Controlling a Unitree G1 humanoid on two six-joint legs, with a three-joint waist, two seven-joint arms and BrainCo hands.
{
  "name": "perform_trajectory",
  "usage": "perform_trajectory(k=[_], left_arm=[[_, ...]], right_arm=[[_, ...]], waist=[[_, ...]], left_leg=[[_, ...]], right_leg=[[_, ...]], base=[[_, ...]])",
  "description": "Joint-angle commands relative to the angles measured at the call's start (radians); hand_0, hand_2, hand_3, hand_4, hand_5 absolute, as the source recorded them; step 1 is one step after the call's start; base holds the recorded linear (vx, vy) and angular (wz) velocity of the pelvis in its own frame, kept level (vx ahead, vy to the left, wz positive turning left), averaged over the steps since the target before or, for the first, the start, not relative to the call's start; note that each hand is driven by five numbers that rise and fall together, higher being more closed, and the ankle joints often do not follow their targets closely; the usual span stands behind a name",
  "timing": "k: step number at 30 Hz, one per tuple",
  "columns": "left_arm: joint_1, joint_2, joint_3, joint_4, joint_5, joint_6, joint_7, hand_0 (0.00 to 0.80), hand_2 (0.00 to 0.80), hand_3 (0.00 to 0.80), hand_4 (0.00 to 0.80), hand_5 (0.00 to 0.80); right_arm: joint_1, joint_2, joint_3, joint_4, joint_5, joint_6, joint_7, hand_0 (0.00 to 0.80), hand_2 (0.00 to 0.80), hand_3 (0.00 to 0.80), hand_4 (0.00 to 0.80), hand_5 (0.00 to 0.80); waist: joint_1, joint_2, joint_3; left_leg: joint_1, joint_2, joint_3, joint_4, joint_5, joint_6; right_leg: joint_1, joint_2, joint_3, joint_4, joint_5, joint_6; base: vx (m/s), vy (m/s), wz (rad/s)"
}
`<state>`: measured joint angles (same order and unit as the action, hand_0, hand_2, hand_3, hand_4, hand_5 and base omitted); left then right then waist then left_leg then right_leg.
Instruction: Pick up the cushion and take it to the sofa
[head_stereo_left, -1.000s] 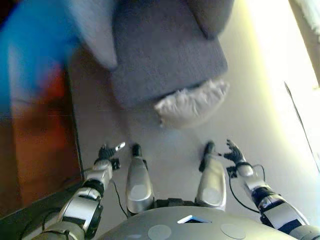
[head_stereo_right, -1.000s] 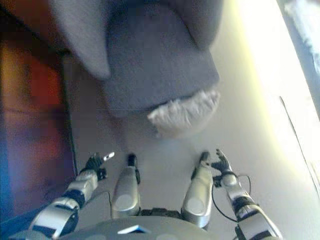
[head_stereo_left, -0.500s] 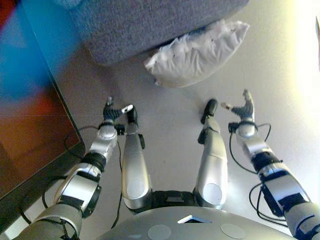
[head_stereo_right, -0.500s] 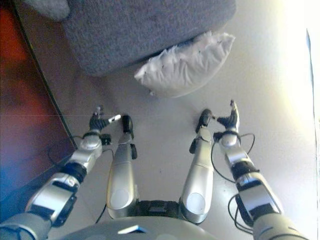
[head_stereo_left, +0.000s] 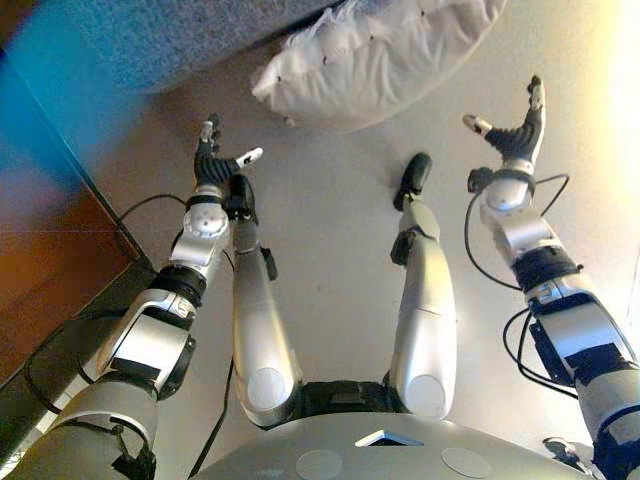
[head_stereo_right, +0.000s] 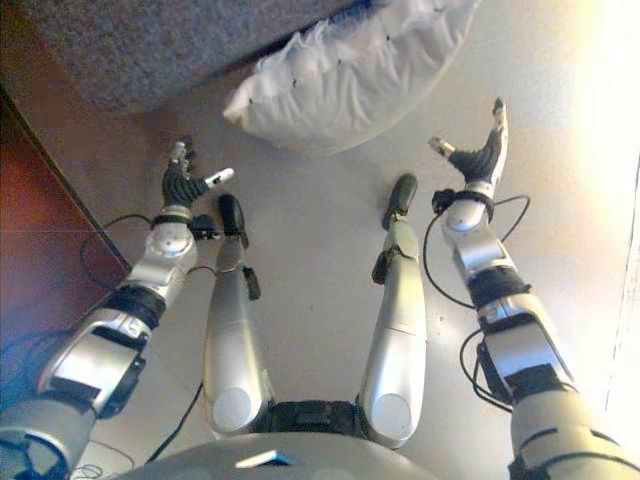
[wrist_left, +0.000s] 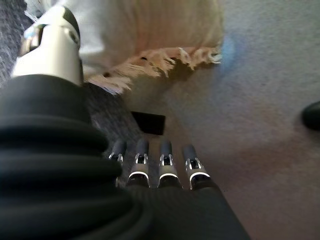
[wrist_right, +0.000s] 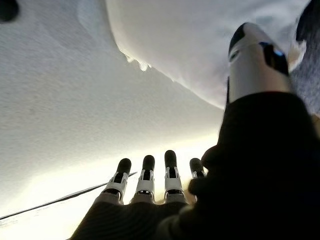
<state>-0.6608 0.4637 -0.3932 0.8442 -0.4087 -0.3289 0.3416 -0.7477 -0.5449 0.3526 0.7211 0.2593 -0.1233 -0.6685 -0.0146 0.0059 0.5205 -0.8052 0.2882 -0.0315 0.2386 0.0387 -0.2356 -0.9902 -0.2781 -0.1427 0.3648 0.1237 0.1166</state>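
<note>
Your view is tipping down and closing in compared with a second ago, so the white frilled-edge fabric cushion (head_stereo_left: 375, 60) is now filling the top of the frame, lying on the pale floor (head_stereo_right: 310, 250) against the grey upholstered sofa (head_stereo_right: 130, 50). Your left hand (head_stereo_left: 212, 160) and right hand (head_stereo_left: 513, 130) are both reaching forward with fingers spread, flanking the cushion but touching nothing; the grasp is coming next.

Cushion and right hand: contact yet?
Apart. The left eye view shows bare floor between the open right hand and the cushion; the right wrist view shows the same gap.
</note>
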Motion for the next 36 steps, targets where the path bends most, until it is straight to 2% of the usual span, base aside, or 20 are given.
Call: perform_trajectory(k=[1, 10, 17, 21, 30, 36], left_arm=[[-0.013, 0.076, -0.007, -0.057, -0.042, -0.058, -0.042, 0.0, 0.0, 0.0, 0.0, 0.0], [-0.2, 0.125, -0.077, -0.067, -0.147, -0.036, -0.145, 0.0, 0.0, 0.0, 0.0, 0.0], [-0.353, 0.156, -0.13, -0.06, -0.307, -0.01, -0.239, 0.0, 0.0, 0.0, 0.0, 0.0], [-0.433, 0.153, -0.154, -0.048, -0.377, 0.007, -0.287, 0.0, 0.0, 0.0, 0.0, 0.0], [-0.557, 0.132, -0.173, -0.01, -0.498, 0.048, -0.321, 0.0, 0.0, 0.0, 0.0, 0.0], [-0.608, 0.129, -0.176, -0.001, -0.587, 0.077, -0.315, 0.0, 0.0, 0.0, 0.0, 0.0]], right_arm=[[-0.022, -0.069, -0.004, -0.041, 0.026, -0.024, -0.063, 0.0, 0.0, 0.0, 0.0, 0.0], [-0.234, -0.118, 0.046, 0.009, 0.048, -0.007, -0.07, 0.0, 0.0, 0.0, 0.0, 0.0], [-0.42, -0.148, 0.121, 0.081, 0.117, -0.024, -0.023, 0.0, 0.0, 0.0, 0.0, 0.0], [-0.526, -0.131, 0.157, 0.119, 0.15, -0.04, 0.009, 0.0, 0.0, 0.0, 0.0, 0.0], [-0.707, -0.083, 0.226, 0.23, 0.255, -0.058, 0.154, 0.0, 0.0, 0.0, 0.0, 0.0], [-0.78, -0.058, 0.252, 0.266, 0.305, -0.07, 0.312, 0.0, 0.0, 0.0, 0.0, 0.0]], waist=[[-0.004, -0.001, -0.001], [-0.009, 0.004, -0.001], [-0.005, -0.008, -0.001], [0.003, -0.019, -0.001], [0.031, -0.032, -0.001], [0.05, -0.029, -0.001]], left_leg=[[-0.106, 0.026, -0.057, 0.063, 0.037, 0.048], [-0.203, 0.016, -0.07, 0.071, 0.037, 0.054], [-0.293, 0.011, -0.093, 0.088, 0.038, 0.058], [-0.337, 0.007, -0.108, 0.09, 0.039, 0.059], [-0.423, 0.0, -0.139, 0.077, 0.046, 0.063], [-0.48, -0.007, -0.152, 0.053, 0.055, 0.062]], right_leg=[[-0.096, -0.078, 0.096, 0.05, 0.045, 0.099], [-0.236, -0.068, 0.109, 0.092, 0.053, 0.101], [-0.325, -0.063, 0.098, 0.117, 0.051, 0.103], [-0.368, -0.061, 0.085, 0.134, 0.044, 0.105], [-0.441, -0.074, 0.042, 0.159, 0.019, 0.106], [-0.489, -0.093, 0.02, 0.16, 0.004, 0.103]], base=[[0.02, -0.079, -0.01], [0.01, -0.077, -0.07], [0.001, -0.092, -0.05], [0.0, -0.1, -0.04], [0.011, -0.085, 0.01], [0.022, -0.046, 0.02]])
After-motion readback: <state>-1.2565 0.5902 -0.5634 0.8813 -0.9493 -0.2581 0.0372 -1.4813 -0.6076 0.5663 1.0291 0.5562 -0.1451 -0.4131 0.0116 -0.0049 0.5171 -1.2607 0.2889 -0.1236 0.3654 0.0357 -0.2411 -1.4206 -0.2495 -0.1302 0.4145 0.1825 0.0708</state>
